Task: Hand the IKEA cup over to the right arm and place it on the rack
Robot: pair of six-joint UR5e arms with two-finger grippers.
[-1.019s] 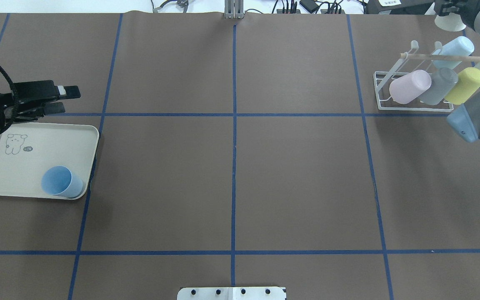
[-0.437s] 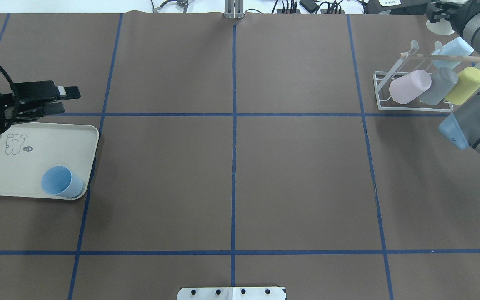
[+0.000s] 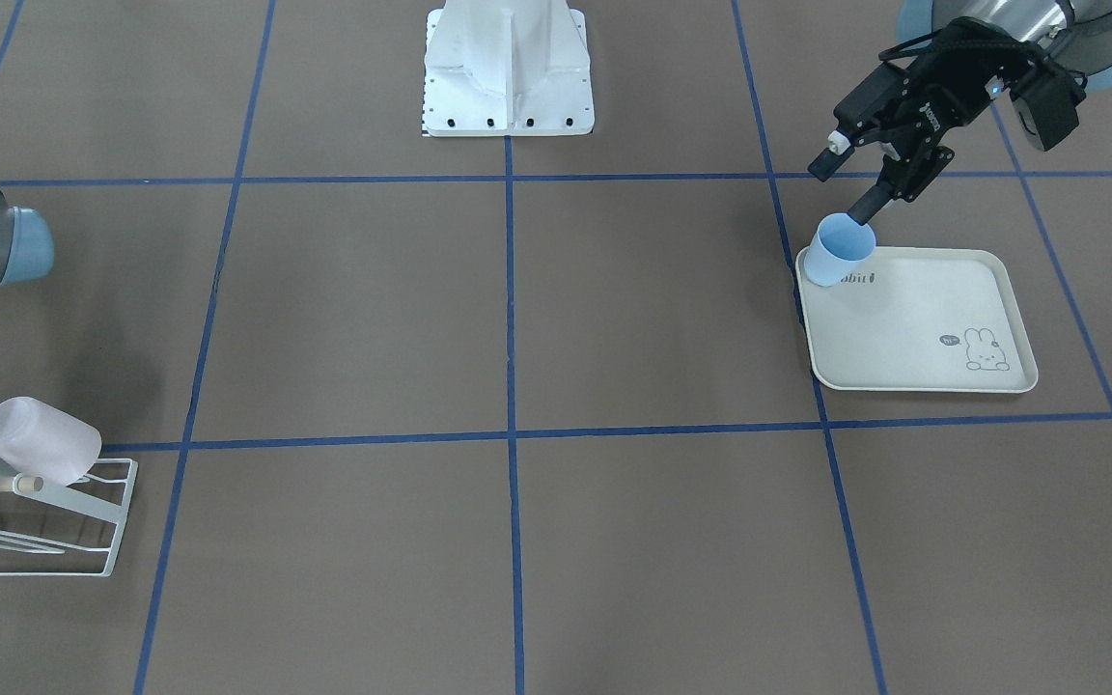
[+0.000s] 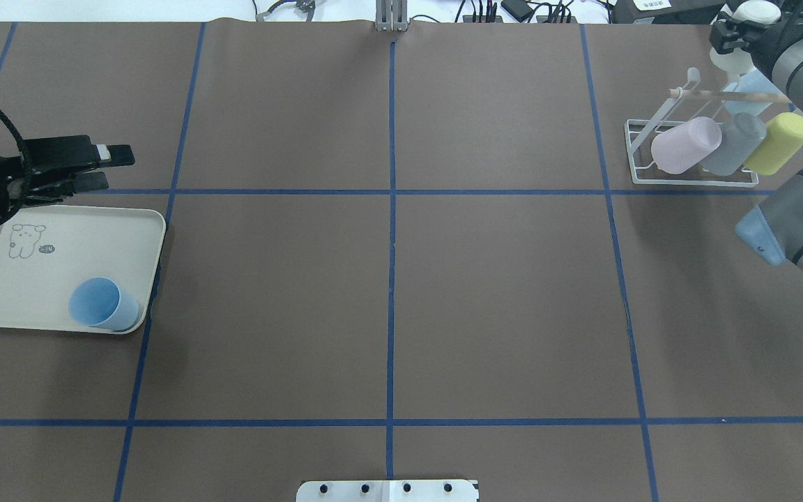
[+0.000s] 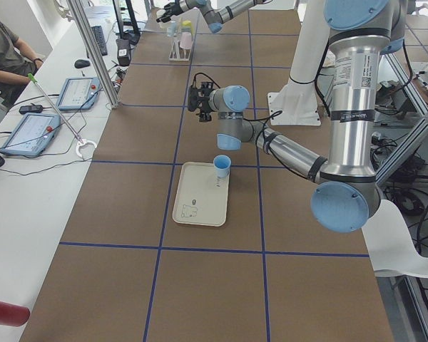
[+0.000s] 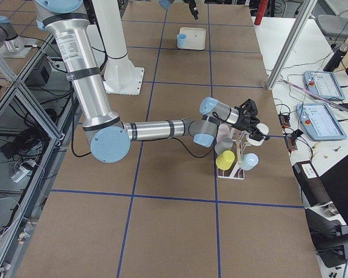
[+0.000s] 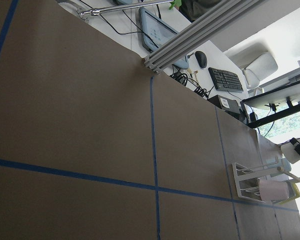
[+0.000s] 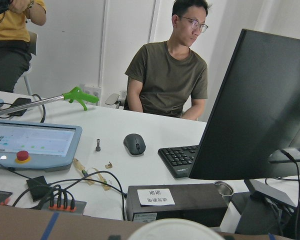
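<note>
A light blue cup [image 4: 98, 303] stands upright on the near right corner of the cream rabbit tray [image 4: 60, 240]; it also shows in the front view [image 3: 841, 249]. My left gripper [image 4: 109, 169] is open and empty, hovering over the tray's far edge, apart from the cup. My right gripper [image 4: 725, 35] is shut on a white cup [image 4: 726, 60] just beyond the far side of the white wire rack [image 4: 694, 180]. The rack's wooden rod [image 4: 736, 95] runs across it. The white cup's rim shows at the bottom of the right wrist view [image 8: 170, 231].
The rack holds a pink cup [image 4: 686, 144], a grey cup [image 4: 736, 143], a yellow cup [image 4: 780, 143] and a light blue cup [image 4: 753, 85] partly hidden by my right arm. My right elbow [image 4: 785, 223] hangs near the rack. The robot base [image 3: 508, 68] stands mid-table.
My right gripper has moved down a little with the white cup. The left arm, tray and blue cup have not moved.
</note>
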